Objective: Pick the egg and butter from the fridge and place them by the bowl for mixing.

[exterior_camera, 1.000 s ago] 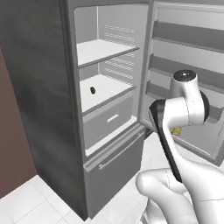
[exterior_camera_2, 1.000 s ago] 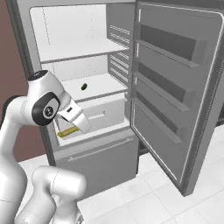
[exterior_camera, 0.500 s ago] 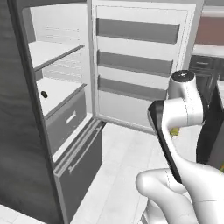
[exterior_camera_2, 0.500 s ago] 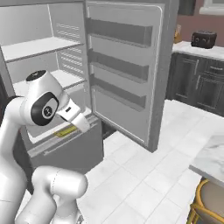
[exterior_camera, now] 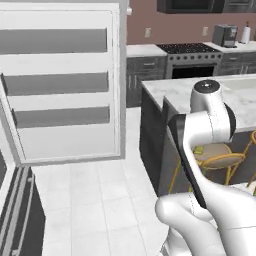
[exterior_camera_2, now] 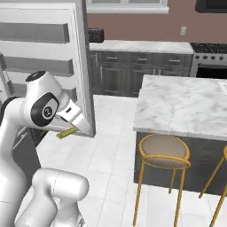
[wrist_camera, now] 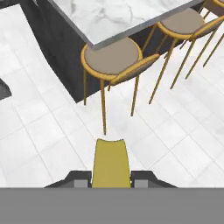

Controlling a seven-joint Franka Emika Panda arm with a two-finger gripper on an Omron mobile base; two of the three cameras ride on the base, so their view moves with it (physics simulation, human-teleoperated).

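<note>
While the gripper (wrist_camera: pixel 111 183) is clamped on the butter (wrist_camera: pixel 111 162), that yellow stick juts forward from between the two dark finger tips in the hand view, carried in the air above the pale tiled floor (wrist_camera: pixel 52 144). Right base view: butter (exterior_camera_2: pixel 67 132) as a short yellow bar poking out beneath the white hand, held in front of the fridge door (exterior_camera_2: pixel 42 53), which stands swung open with its ribbed grey racks facing the room. Left base view: the same fridge door (exterior_camera: pixel 65 85) at left, the arm at lower right. Kitchen island, marble-topped (exterior_camera_2: pixel 181 106), dark-sided, to the right, well apart from the fridge door. Stools, gold-legged with round tan seats (wrist_camera: pixel 113 56), tucked against the island's edge; the nearest one lies directly ahead of the butter's tip in the hand view. Rear wall: dark cabinets under a pale counter (exterior_camera_2: pixel 133 46), a range (exterior_camera: pixel 192 50) and a toaster (exterior_camera_2: pixel 94 35).
</note>
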